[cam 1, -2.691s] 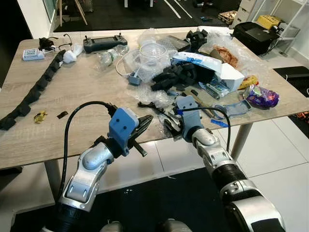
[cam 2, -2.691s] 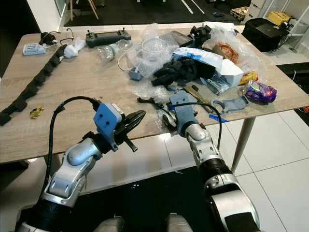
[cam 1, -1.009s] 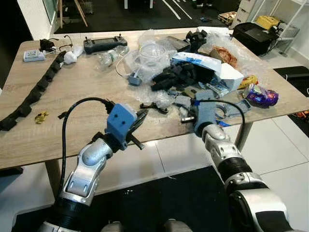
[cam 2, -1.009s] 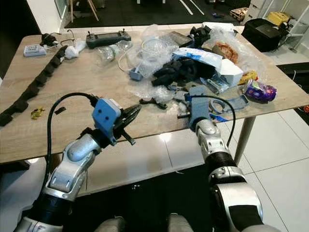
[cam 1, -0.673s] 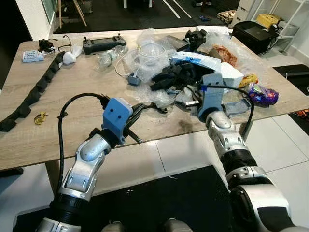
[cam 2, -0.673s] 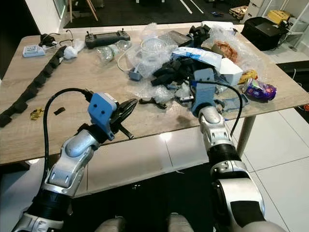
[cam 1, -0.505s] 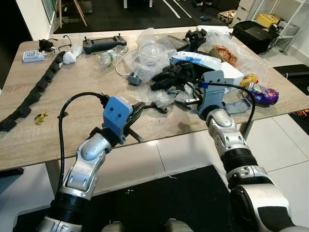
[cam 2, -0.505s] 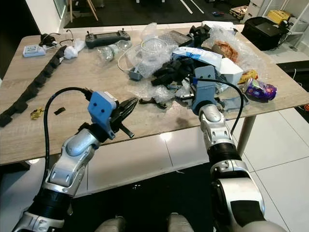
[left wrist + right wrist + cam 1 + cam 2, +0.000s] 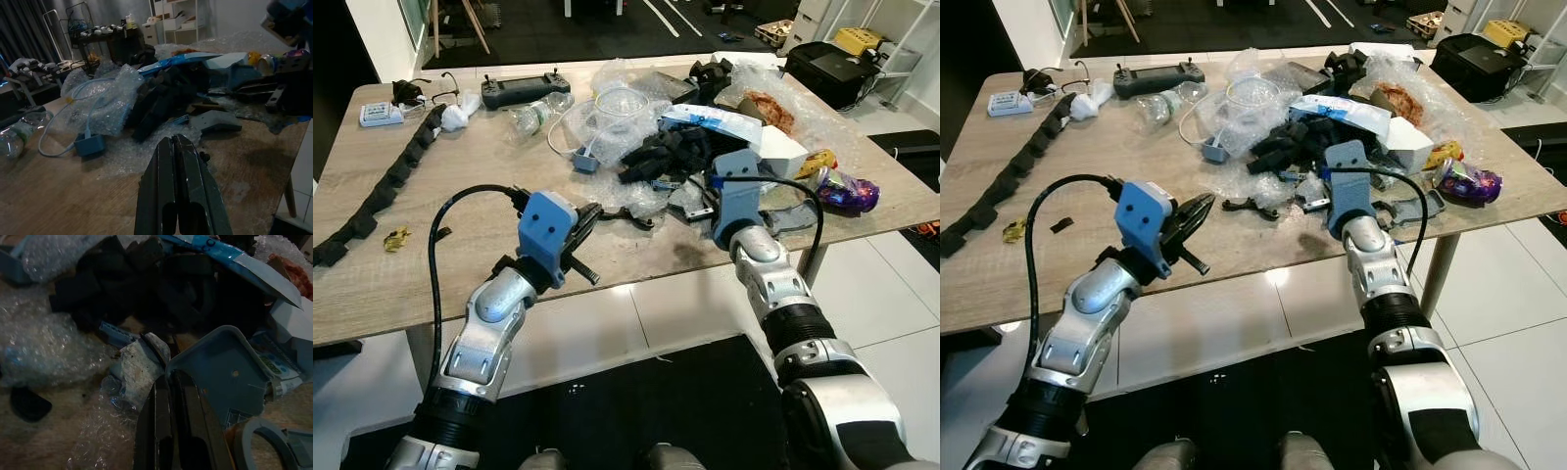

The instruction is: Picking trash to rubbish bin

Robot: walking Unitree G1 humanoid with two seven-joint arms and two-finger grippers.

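The right gripper sits low at the front of the trash heap on the wooden table, its two black fingers pressed narrow together with nothing between them. Their tips touch the rim of a grey-blue plastic tray piece, which lies just at 1 o'clock from them. At 10 o'clock from the tips lies a crumpled scrap of wrapper on clear bubble wrap. Beyond, at 12 o'clock, is a heap of black foam pieces, and past that a white and blue box.

The left gripper hovers above the table's near edge, at 9 o'clock from the right one, fingers closed flat against each other and empty. Ahead of it at 12 o'clock lies a blue charger with white cable beside more bubble wrap. A purple snack bag rests at the table's 3 o'clock end, a black foam strip at its 9 o'clock side.
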